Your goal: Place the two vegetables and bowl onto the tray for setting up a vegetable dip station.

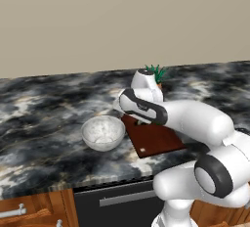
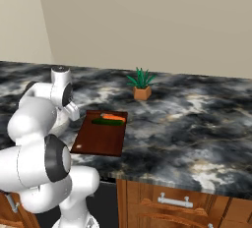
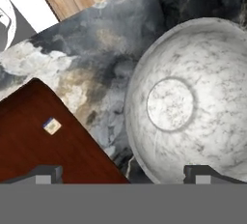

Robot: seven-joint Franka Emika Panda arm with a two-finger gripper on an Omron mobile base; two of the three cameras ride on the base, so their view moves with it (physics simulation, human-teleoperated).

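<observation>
The whitish glassy bowl (image 1: 103, 132) (image 3: 188, 102) sits on the marble counter just left of the dark reddish-brown tray (image 1: 155, 140) (image 2: 100, 134) (image 3: 34, 143). At the tray's far end lie the orange carrot (image 2: 113, 117) and, beside it, the dark green cucumber (image 2: 106, 122). In the hand view my gripper (image 3: 124, 175) is open and holds nothing. One fingertip (image 3: 46, 175) is over the tray's corner near its small hole, the other over the bowl's rim. In the right base view the arm hides the bowl.
A spiky green plant in a terracotta pot (image 1: 156, 73) (image 2: 141, 86) stands behind the tray. The counter's front edge (image 1: 73, 182) runs close in front of the bowl and tray, with wooden drawers (image 2: 172, 200) below. My own arm (image 1: 190, 118) leans over the tray.
</observation>
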